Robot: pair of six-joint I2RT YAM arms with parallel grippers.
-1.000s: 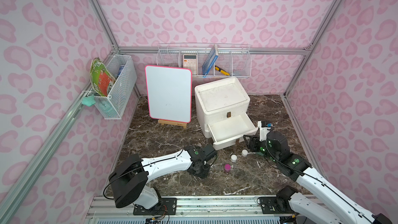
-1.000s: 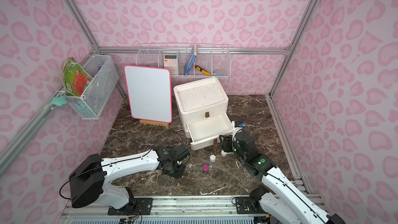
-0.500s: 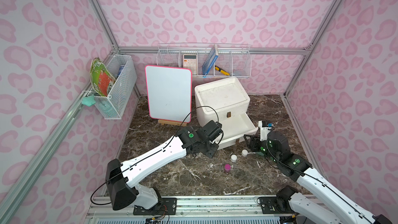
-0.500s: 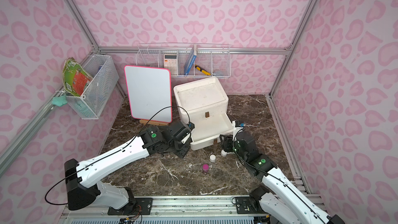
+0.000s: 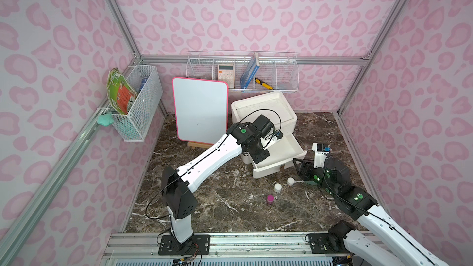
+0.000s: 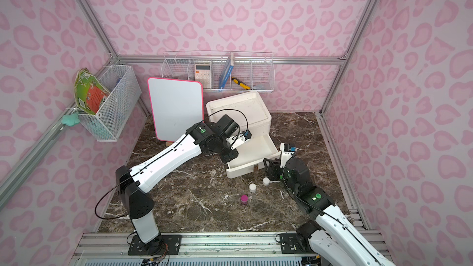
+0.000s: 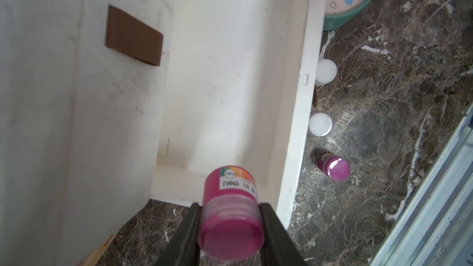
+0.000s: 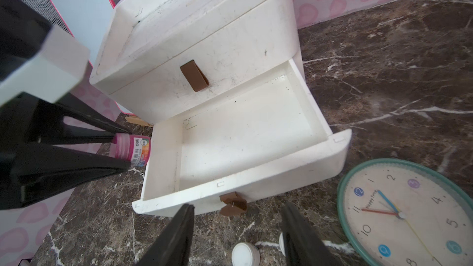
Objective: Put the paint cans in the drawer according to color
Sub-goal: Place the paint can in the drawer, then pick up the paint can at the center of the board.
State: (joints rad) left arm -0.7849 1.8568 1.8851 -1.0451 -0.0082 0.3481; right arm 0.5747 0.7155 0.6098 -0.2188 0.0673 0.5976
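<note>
Left wrist view: my left claw [image 7: 230, 205] is clamped on a magenta paint can [image 7: 230, 234] at the lower middle of the frame. It holds the can by its lid end, just outside a side wall of the open lower drawer [image 7: 289, 98], which lies empty. The step in hand, I judge, is delivering this can. Next I must carry it over the wall, lower it and let go, leaving room for the second magenta can [image 7: 334, 168] at lower right. Two white cans [image 7: 320, 124] wait at centre right beside the drawer front. In the right wrist view my right claw [image 8: 237, 205] stands open and empty. I see no green cans.
</note>
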